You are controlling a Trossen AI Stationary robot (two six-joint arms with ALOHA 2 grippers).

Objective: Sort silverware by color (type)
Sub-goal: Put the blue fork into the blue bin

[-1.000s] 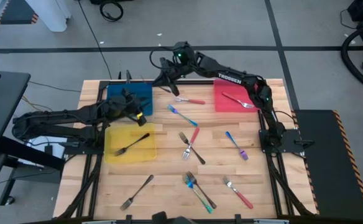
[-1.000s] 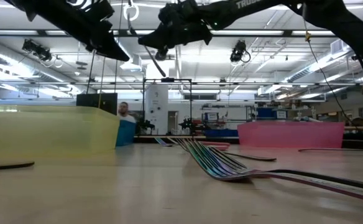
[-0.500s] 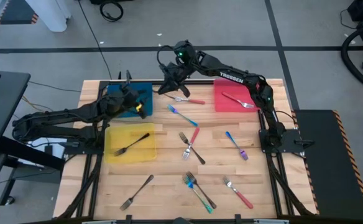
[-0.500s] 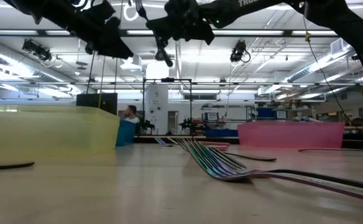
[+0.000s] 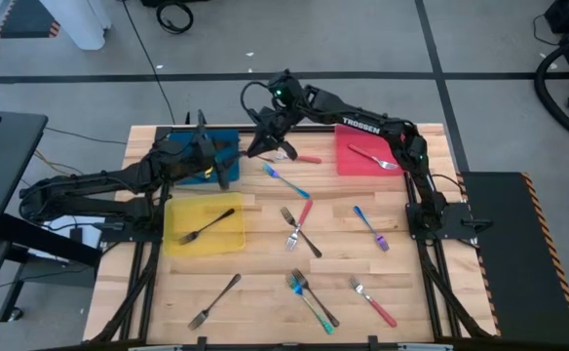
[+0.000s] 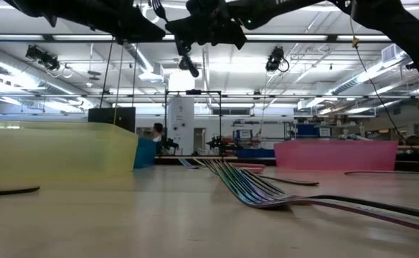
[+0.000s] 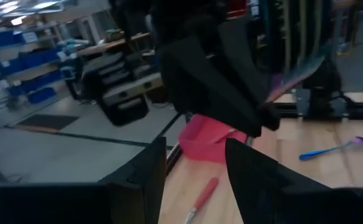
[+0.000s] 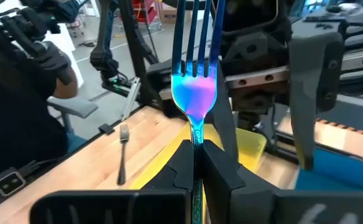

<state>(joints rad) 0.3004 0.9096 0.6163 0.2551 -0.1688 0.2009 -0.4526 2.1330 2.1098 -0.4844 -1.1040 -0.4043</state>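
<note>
Iridescent blue-purple fork (image 8: 195, 87) is pinched at the neck by the right gripper (image 8: 196, 163), held over the table's far edge beside the blue tray (image 5: 192, 166). Thin, stiff, light, probably slick; gripping the handle near the neck looks safest. The right wrist view shows this hold. Left gripper (image 7: 194, 163) is apart, over the blue tray.

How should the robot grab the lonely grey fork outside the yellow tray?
Pinch the plain dark grey metal fork by the middle of its thin handle, coming straight down from above. It lies flat and alone on the wooden table.
</note>
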